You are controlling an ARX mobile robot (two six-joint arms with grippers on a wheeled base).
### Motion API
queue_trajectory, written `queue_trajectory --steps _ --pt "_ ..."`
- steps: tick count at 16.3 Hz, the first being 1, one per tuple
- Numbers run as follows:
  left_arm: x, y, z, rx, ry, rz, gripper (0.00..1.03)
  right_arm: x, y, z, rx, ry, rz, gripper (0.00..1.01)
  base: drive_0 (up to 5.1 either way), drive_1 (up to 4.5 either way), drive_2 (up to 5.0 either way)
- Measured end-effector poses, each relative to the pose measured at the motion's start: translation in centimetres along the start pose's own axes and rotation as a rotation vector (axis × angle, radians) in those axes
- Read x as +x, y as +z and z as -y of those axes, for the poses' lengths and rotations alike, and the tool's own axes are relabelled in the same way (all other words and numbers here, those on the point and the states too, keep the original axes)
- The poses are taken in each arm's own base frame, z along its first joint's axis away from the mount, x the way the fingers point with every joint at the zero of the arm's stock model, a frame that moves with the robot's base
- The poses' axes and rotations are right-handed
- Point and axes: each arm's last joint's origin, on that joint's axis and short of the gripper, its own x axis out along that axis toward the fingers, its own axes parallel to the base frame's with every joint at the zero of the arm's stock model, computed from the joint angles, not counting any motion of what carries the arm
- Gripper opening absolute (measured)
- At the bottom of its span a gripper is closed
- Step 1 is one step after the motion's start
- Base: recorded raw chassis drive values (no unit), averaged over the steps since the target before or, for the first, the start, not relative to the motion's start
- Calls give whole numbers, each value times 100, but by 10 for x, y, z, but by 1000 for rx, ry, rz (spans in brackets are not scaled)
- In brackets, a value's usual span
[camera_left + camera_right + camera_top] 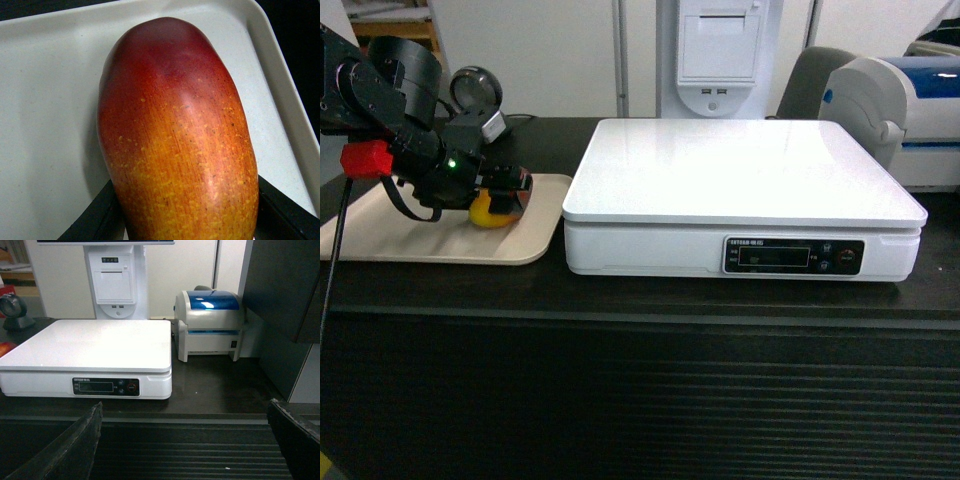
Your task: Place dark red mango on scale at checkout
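Observation:
The dark red mango [490, 212] [175, 140] lies on a flat beige tray [380, 245] [45, 100] at the left end of the checkout counter [640, 400] [210, 400]. My left gripper [505, 195] [185, 185] is down on the tray, its black fingers [100, 210] pressed against both sides of the fruit. The white scale [740, 180] [95, 342] stands just right of the tray, its top plate bare. My right gripper [185, 407] hangs open in front of the counter's ribbed face, holding nothing; it is out of the head view.
A white-and-blue label printer [910, 110] [210, 322] sits right of the scale. A white receipt printer column [720, 55] stands behind it. A round scanner [475, 92] [12, 310] stands behind the tray. A dark panel [285, 300] rises at the far right.

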Motion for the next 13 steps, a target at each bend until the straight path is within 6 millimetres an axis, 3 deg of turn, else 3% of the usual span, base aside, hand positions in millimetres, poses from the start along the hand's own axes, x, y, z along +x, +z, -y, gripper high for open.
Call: queue_trajectory --steps 4,5,10,13 --pt "-21 -6 6 6 14 25 58 0 0 0 0 0 0 98 0 0 0" --pt "-36 -2 10 16 20 58 58 0 0 0 0 0 0 98 0 0 0" --pt "-59 9 21 37 16 116 58 0 0 0 0 0 0 98 0 0 0" --pt "-105 34 55 92 -17 241 58 0 0 0 0 0 0 98 0 0 0"
